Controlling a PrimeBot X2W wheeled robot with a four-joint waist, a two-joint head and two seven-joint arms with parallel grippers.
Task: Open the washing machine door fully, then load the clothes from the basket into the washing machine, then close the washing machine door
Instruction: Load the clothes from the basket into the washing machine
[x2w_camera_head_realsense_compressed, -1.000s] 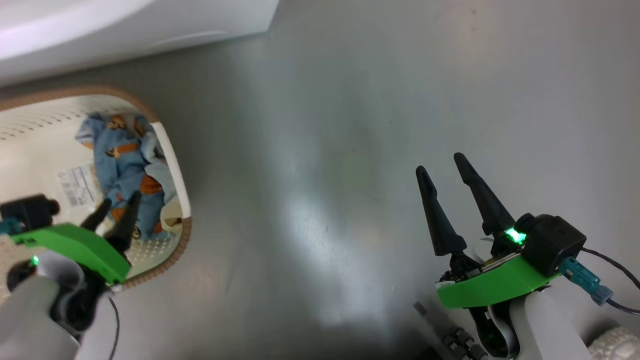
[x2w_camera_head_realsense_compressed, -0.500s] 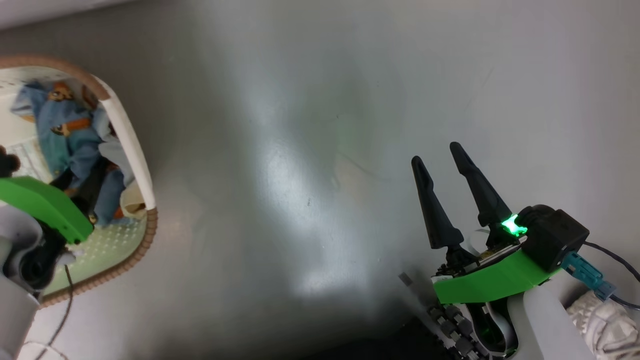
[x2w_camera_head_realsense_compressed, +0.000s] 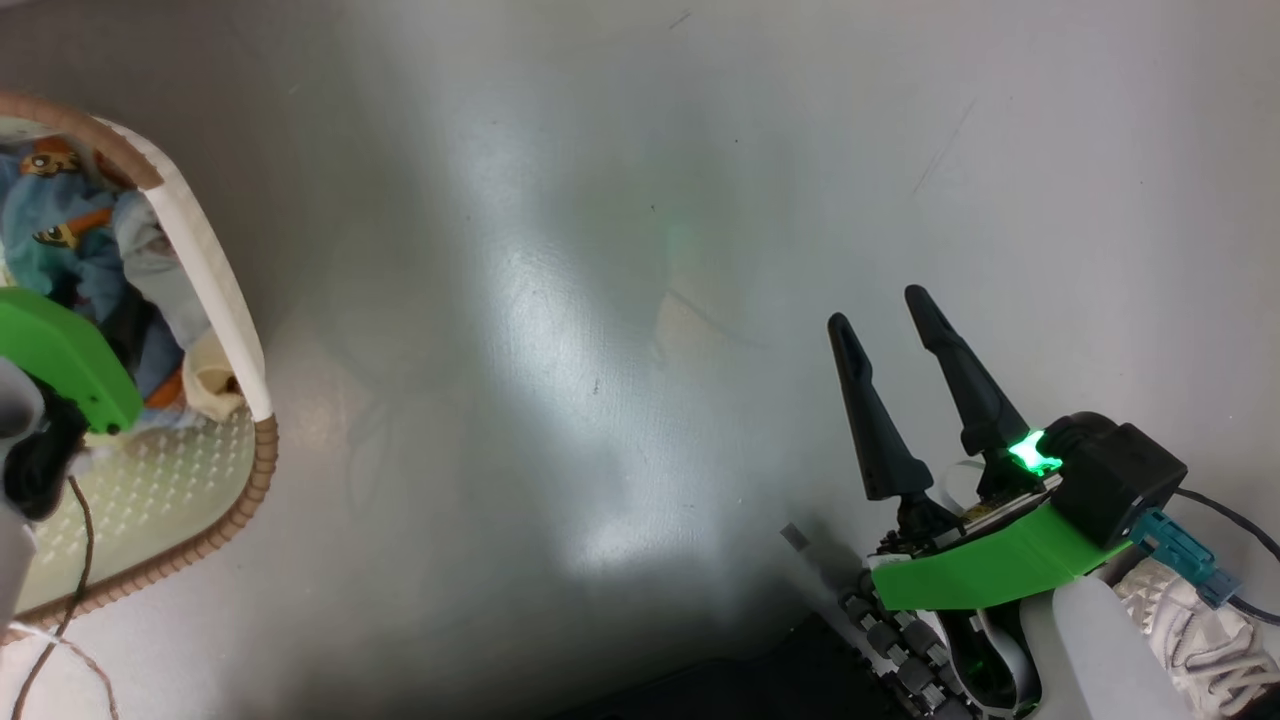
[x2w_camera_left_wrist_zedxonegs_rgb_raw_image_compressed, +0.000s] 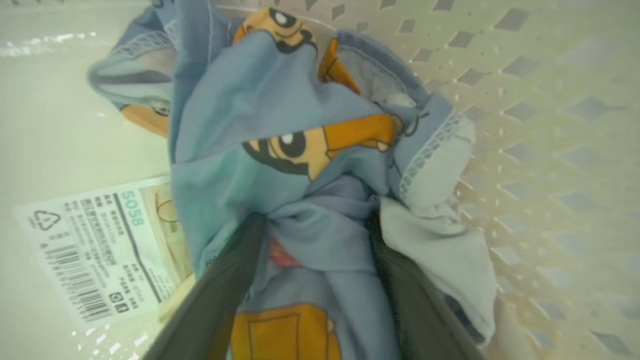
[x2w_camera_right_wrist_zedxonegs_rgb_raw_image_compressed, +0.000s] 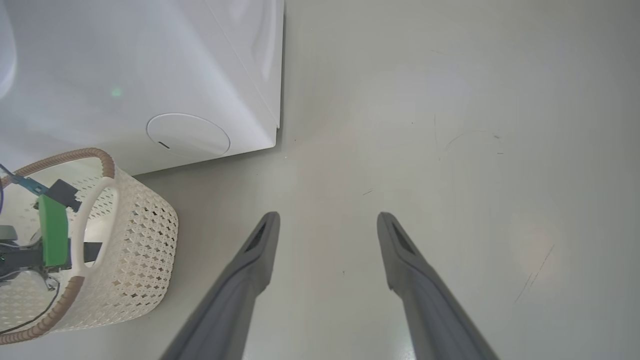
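Head camera looks steeply down past the right gripper. Left wrist camera sits tight against the clothes; right wrist camera views their basket farther off, left of its fingers.

We see the clothes, light-blue fabric with orange bear prints and a bit of pale cloth, crumpled in a heap inside the basket. That cream perforated basket with its brown woven rim stands upright on the floor just before the white washing machine, near its round flap.
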